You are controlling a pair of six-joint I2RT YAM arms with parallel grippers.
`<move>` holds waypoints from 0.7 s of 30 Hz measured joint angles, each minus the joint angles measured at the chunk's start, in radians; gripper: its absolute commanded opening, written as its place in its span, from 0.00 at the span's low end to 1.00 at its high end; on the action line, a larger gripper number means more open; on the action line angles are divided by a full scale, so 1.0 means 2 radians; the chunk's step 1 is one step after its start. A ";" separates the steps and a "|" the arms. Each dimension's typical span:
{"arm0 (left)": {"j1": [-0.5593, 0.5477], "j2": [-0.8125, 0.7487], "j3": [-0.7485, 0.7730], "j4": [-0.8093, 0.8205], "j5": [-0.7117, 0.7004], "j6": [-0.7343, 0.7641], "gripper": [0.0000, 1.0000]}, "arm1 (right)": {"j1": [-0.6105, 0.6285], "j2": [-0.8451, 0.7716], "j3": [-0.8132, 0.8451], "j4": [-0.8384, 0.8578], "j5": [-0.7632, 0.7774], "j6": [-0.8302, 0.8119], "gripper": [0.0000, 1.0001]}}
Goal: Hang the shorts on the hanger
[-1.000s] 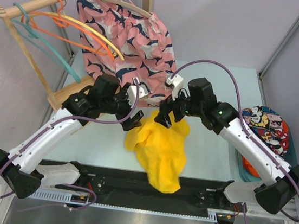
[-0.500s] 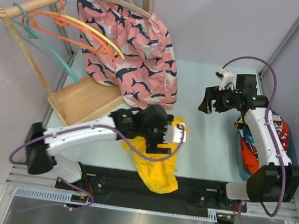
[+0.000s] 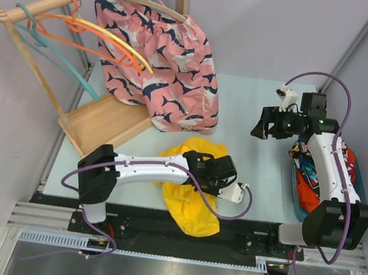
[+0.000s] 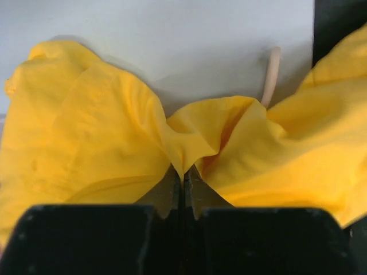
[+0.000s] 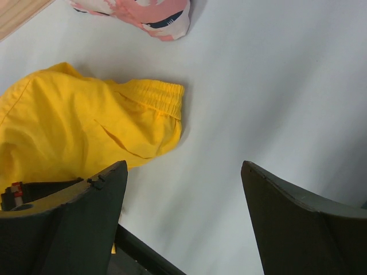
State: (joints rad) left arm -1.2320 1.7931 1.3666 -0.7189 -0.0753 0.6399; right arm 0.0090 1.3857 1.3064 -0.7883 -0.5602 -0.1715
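The yellow shorts (image 3: 189, 202) lie crumpled at the table's near edge, partly hanging over the black rail. My left gripper (image 3: 200, 178) is moving above the table, and in the left wrist view it (image 4: 183, 172) is shut on a raised fold of the shorts (image 4: 86, 132). A pale drawstring (image 4: 270, 74) lies on the table beyond. The pale-yellow hanger (image 3: 128, 47) hangs on the wooden rack at the back left. My right gripper (image 3: 260, 128) hovers open at the right, away from the cloth. In the right wrist view it (image 5: 183, 165) holds nothing, with the shorts (image 5: 86, 137) to its left.
Pink whale-print shorts (image 3: 169, 65) hang on a wooden hanger from the rack. Orange (image 3: 83, 28) and teal hangers (image 3: 53, 58) share the rail above the rack's wooden base (image 3: 101, 124). A bin with a cartoon-print garment (image 3: 322, 164) stands at the right edge.
My left arm swung across the shorts to their near right side and its jaws closed on a fold. My right gripper drew back to the right and stayed open.
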 measured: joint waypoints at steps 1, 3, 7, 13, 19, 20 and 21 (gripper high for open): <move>0.001 -0.005 0.007 -0.010 0.004 0.003 0.00 | -0.001 0.000 0.000 0.000 -0.002 0.000 0.85; 0.002 -0.018 0.037 -0.033 0.021 0.006 0.00 | -0.005 0.000 0.000 0.001 -0.007 0.001 0.85; 0.005 -0.058 0.157 -0.042 0.066 0.007 0.00 | -0.020 0.000 0.000 0.006 -0.016 0.005 0.86; 0.082 -0.224 0.215 -0.001 0.139 0.008 0.00 | -0.049 -0.003 0.000 0.010 -0.025 0.006 0.87; 0.225 -0.400 0.003 -0.005 0.180 0.063 0.15 | -0.066 -0.021 0.000 0.003 -0.042 -0.004 0.86; 0.229 -0.416 -0.039 -0.016 0.180 0.076 0.23 | -0.066 -0.023 0.000 -0.001 -0.047 -0.007 0.85; 0.231 -0.431 -0.095 -0.026 0.176 0.092 0.49 | -0.065 -0.024 0.000 -0.006 -0.054 -0.011 0.84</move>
State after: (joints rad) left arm -0.7692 0.9318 1.1763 -0.7700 0.2775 0.8230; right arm -0.1207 1.3369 1.3060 -0.8013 -0.6685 -0.1940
